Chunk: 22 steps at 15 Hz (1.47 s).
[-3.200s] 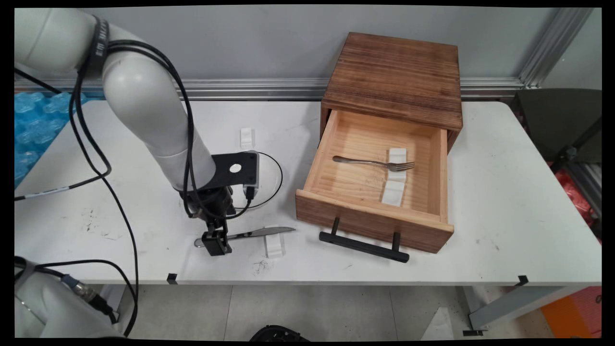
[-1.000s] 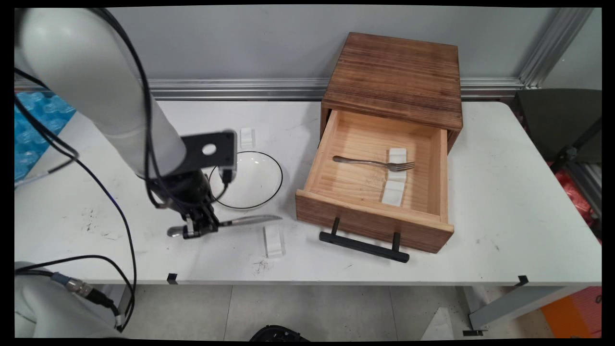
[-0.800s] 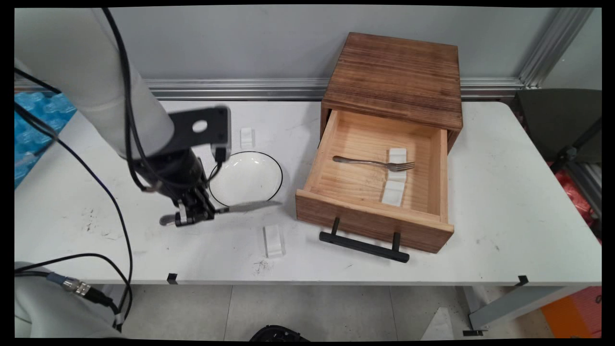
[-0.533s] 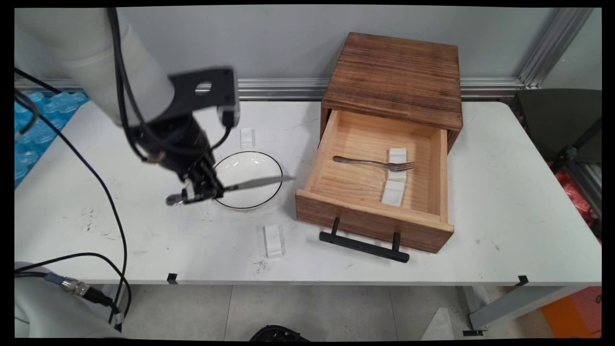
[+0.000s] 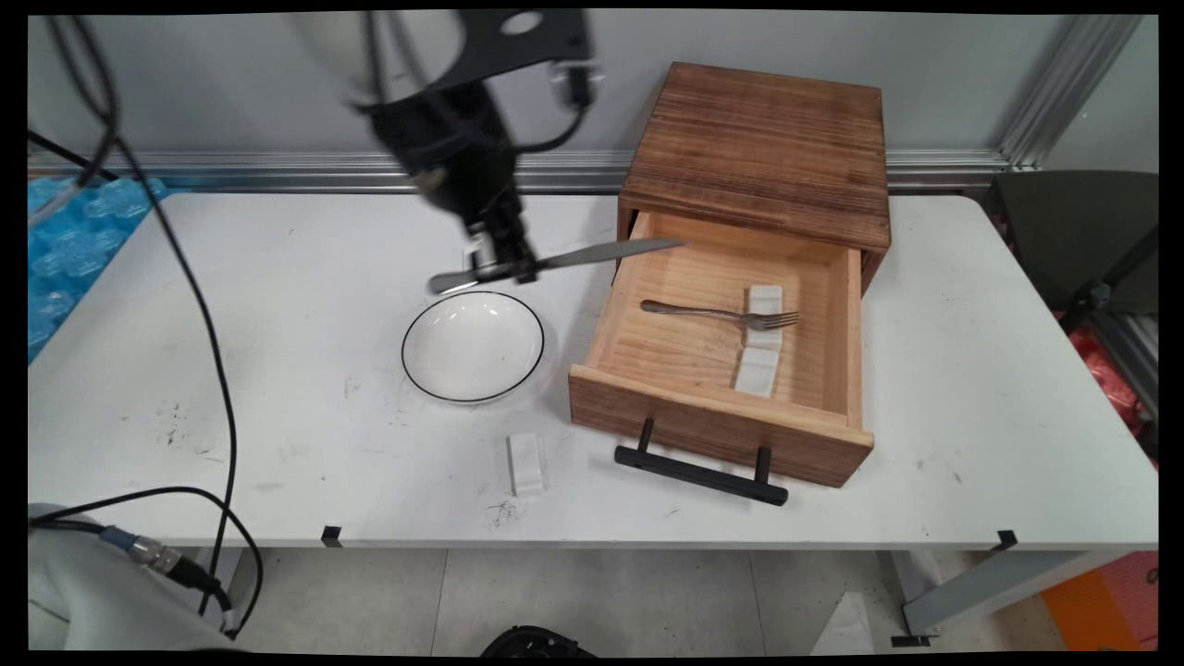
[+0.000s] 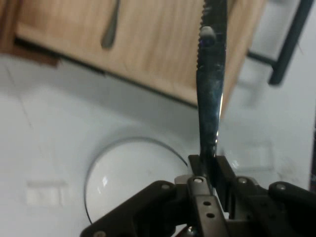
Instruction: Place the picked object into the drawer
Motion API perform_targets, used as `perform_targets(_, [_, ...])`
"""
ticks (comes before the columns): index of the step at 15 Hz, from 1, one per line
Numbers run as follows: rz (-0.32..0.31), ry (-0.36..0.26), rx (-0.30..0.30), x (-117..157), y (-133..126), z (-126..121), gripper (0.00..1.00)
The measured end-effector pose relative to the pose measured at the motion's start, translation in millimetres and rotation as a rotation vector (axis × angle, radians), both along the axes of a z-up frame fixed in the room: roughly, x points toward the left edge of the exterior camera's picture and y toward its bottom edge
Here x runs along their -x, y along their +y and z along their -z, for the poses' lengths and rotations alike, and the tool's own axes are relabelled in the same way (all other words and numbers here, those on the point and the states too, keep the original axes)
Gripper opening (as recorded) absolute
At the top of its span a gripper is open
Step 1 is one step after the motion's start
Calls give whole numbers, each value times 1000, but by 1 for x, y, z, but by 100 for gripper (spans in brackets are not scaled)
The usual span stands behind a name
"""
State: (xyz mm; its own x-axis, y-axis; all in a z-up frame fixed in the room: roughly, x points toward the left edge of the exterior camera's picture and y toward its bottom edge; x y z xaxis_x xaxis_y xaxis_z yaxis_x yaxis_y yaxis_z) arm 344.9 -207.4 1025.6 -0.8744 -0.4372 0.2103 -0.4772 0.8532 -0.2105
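Knife [image 5: 564, 259] is the thing in the grip: a slim, flat, grey metal table knife with a serrated edge along the blade, as the hand view shows [image 6: 210, 84]. The black hand [image 5: 507, 268] pinches it near the handle end, its two fingers pressed against the narrow edges, and carries it clear of the table [image 5: 277, 416]. The knife lies nearly level, handle stub poking out to the picture's left, blade tip reaching over the back left corner of the open drawer [image 5: 721, 370].

As things lie, the knife is off the table and held at the drawer's edge; it rests on nothing. Inside the drawer a metal fork [image 5: 721, 314] already lies with its tines across a small white block [image 5: 764, 303], and a second white block [image 5: 757, 370] sits just nearer the drawer front with nothing on it.

The drawer is pale, smooth pine with visible grain, pulled out of a darker, rough-sawn brown wooden box [image 5: 758, 148]; a thin black bar handle [image 5: 700, 472] stands off its front on two posts. Below the hand sits a shallow round white bowl [image 5: 473, 346], glossy, with a thin black rim. A ridged white block [image 5: 527, 462] stands on the table near its front edge. The tabletop is matt white, scuffed with dark marks.
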Motion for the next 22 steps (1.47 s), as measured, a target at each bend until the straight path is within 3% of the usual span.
perform_targets(3, [52,-3,-14,22,-41,11,0])
perform_targets(8, [162,-5,-61,56,-105,50,0])
perform_targets(16, [307,-13,-114,102,-168,106,0])
perform_targets(22, [398,-24,-141,125,-196,137,0])
